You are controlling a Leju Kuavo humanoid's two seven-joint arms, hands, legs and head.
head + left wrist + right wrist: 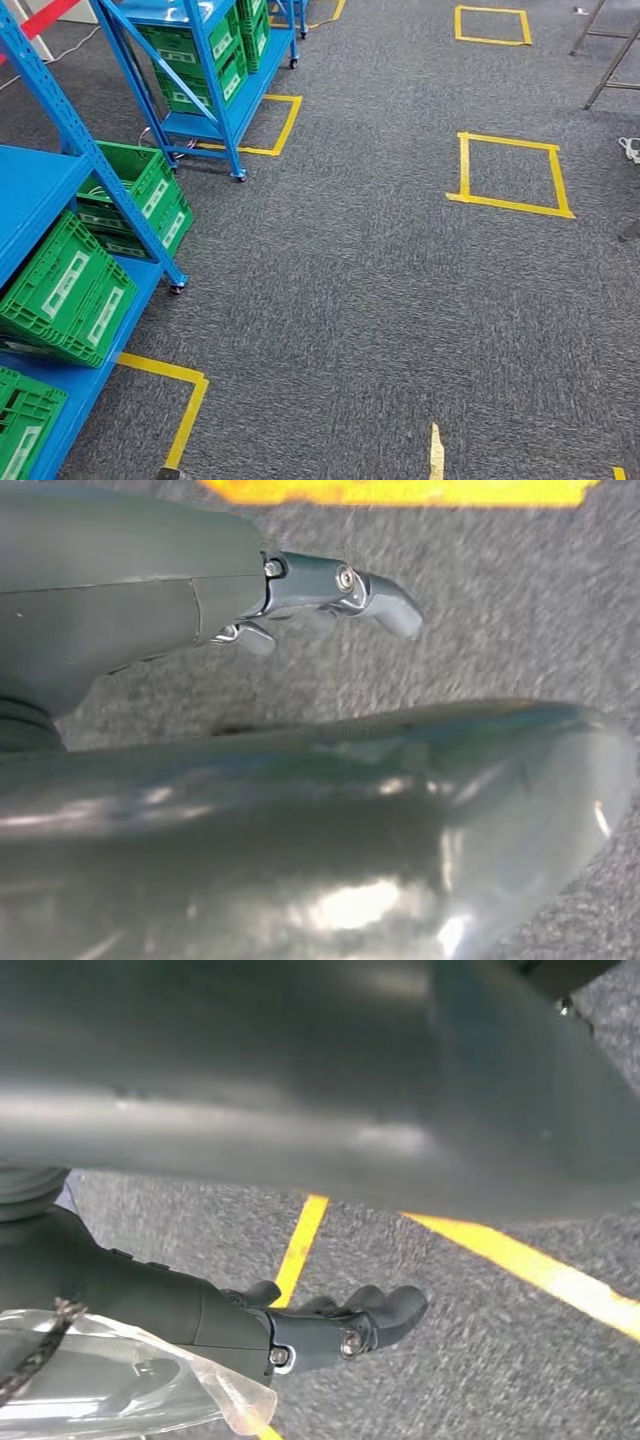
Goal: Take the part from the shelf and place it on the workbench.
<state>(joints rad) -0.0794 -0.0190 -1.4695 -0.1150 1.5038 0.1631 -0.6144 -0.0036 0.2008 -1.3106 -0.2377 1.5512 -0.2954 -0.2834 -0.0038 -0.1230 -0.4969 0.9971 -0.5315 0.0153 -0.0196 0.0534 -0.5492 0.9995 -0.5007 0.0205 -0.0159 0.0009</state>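
In the head view a blue shelf (30, 190) fills the left edge, its near level bare. Under it a green crate (68, 290) sits tilted on a lower level, with another (23, 420) at the lower left corner and a third (140, 190) further back by the post. A yellow tape corner (185, 415) lies on the grey carpet (340, 300) just beside this shelf's base. At the upper left stands a second shelf (198, 50) on castors, with stacked crates (192, 85) on it and a tape outline (287, 125) around its right end. A short scrap of tape (436, 455) lies at the lower middle. To the right is a full tape square (509, 205), a smaller one (490, 40) above it, then grey metal legs (611, 60) at the upper right and a white cable (630, 148) at the right edge.

The left wrist view shows the left hand (317, 585) released, fingers stretched out with nothing in them, over carpet near a yellow strip (392, 490).

The right wrist view shows the right hand (324, 1325) over carpet where two yellow lines (302, 1245) meet. It grasps nothing; a clear bag (113, 1380) lies by its wrist off the floor; the fingers I can see reach out past the bag, empty. A dark cord-like piece (38, 1355) shows at the bag, too blurred to tell whether it is the part
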